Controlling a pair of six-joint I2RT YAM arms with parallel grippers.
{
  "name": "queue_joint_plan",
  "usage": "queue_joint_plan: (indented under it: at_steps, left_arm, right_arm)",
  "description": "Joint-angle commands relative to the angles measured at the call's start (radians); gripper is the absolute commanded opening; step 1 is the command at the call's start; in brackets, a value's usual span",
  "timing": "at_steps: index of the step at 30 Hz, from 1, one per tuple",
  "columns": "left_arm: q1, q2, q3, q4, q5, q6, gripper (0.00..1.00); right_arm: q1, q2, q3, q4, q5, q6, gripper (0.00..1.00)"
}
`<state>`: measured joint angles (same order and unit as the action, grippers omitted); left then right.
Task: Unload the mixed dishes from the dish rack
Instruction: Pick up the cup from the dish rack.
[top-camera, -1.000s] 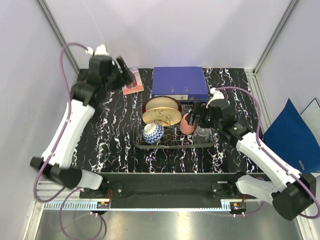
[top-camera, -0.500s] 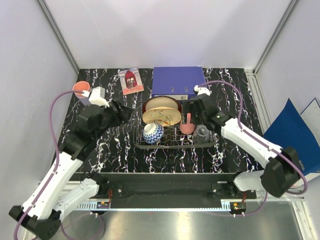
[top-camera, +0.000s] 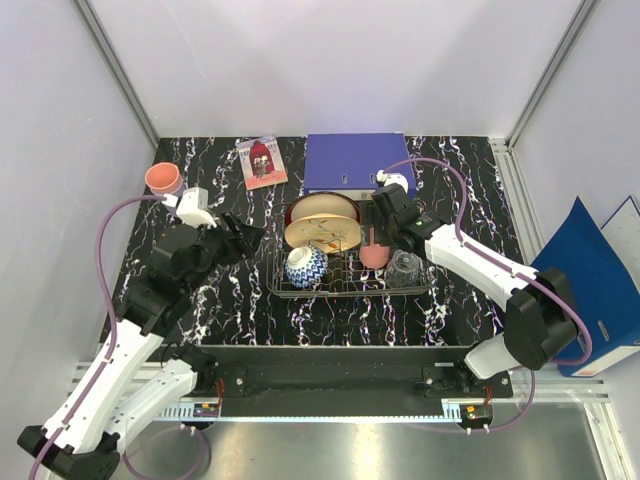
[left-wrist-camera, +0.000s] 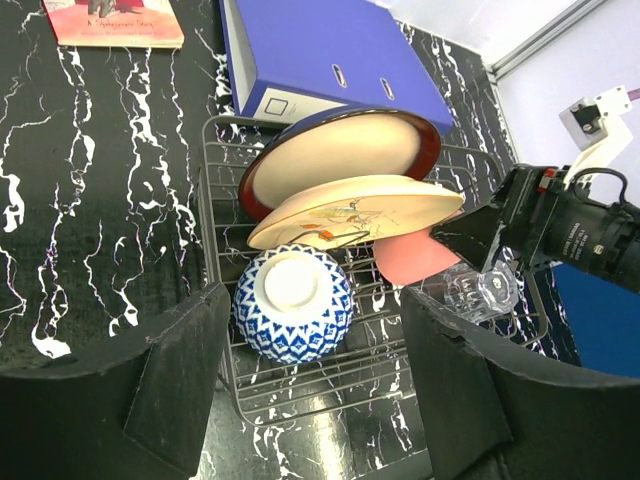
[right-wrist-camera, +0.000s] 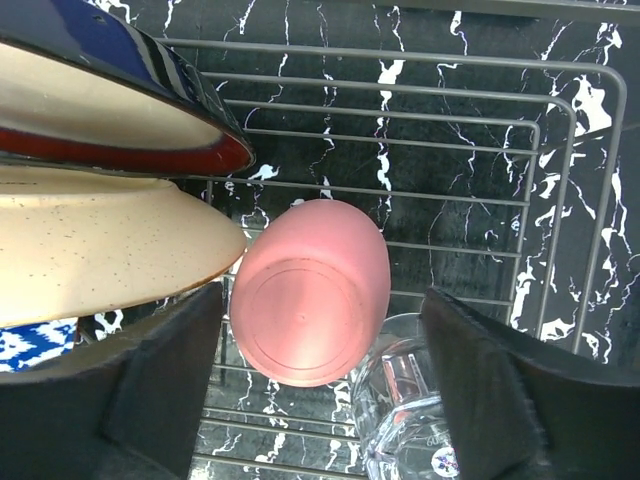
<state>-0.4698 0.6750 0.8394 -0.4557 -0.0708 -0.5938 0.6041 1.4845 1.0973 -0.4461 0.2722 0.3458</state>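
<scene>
The dish rack (top-camera: 350, 292) holds a red-rimmed cream bowl (top-camera: 322, 208), a cream painted plate (top-camera: 322, 236), a blue-white bowl (top-camera: 306, 267), a pink cup (top-camera: 373, 254) and a clear glass (top-camera: 405, 265). Another pink cup (top-camera: 163, 178) stands upright on the table at far left. My left gripper (top-camera: 250, 236) is open and empty, just left of the rack; its view faces the blue-white bowl (left-wrist-camera: 293, 303). My right gripper (top-camera: 385, 215) is open above the rack's right part, straddling the pink cup (right-wrist-camera: 310, 290) with the glass (right-wrist-camera: 410, 400) beside it.
A blue binder (top-camera: 358, 163) lies right behind the rack. A small picture card (top-camera: 262, 160) lies at the back left. Grey walls close in the table on both sides. A blue folder (top-camera: 580, 262) leans against the right wall.
My left arm swung from the back left corner to the rack's left side, leaving a pink cup on the table at far left. My right gripper moved down over the rack's pink cup.
</scene>
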Motion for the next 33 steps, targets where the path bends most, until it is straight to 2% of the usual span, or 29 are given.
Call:
queue_joint_plan:
  at_steps: [1,4,5,6,8,9,11,13,20,24,27,28,30,32,33]
  left_arm:
    - [-0.004,0.023,-0.003,0.051,0.026,0.014,0.72]
    - [-0.004,0.035,-0.002,0.051,0.031,0.008,0.71]
    - [-0.004,0.037,-0.002,0.051,0.031,0.008,0.71]
    - [-0.004,0.037,-0.002,0.051,0.031,0.006,0.71]
    - [-0.004,0.035,-0.003,0.052,0.028,0.006,0.71]
    - [-0.004,0.035,-0.005,0.051,0.026,0.006,0.71]
    - [-0.004,0.034,-0.006,0.052,0.02,0.006,0.71]
    - [-0.004,0.035,-0.01,0.052,0.017,0.005,0.71]
    - [-0.004,0.058,0.007,0.061,0.016,0.008,0.71]
    - [-0.004,0.081,0.024,0.083,0.032,0.002,0.71]
    - [-0.004,0.106,0.03,0.141,0.068,-0.021,0.71]
    - [-0.004,0.112,0.029,0.167,0.139,-0.03,0.71]
    - [-0.004,0.127,0.024,0.268,0.215,-0.073,0.71]
    - [-0.004,0.144,0.007,0.351,0.324,-0.141,0.71]
    - [-0.003,0.155,-0.009,0.446,0.36,-0.168,0.71]
  right_arm:
    - [0.011,0.007,0.01,0.027,0.038,-0.008,0.72]
    - [0.011,0.011,0.012,0.032,0.035,-0.01,0.53]
    - [0.01,0.011,0.012,0.033,0.035,-0.01,0.39]
    - [0.01,0.01,0.009,0.033,0.033,-0.01,0.33]
    - [0.01,0.002,0.006,0.033,0.033,-0.005,0.22]
    - [0.01,-0.009,0.0,0.032,0.03,-0.004,0.21]
    - [0.01,-0.026,0.001,0.018,0.025,0.004,0.08]
    - [0.011,-0.067,0.009,0.006,0.024,0.016,0.0]
    - [0.023,-0.263,0.154,-0.156,-0.04,0.055,0.0]
    - [0.023,-0.365,0.217,-0.16,-0.077,0.064,0.0]
    - [0.022,-0.444,0.135,-0.047,-0.091,0.091,0.0]
    - [0.019,-0.461,0.104,0.024,-0.099,0.108,0.0]
    - [0.008,-0.504,0.017,0.101,-0.177,0.178,0.0]
    - [-0.012,-0.55,-0.057,0.277,-0.295,0.276,0.0]
    - [-0.021,-0.564,-0.133,0.35,-0.338,0.312,0.0]
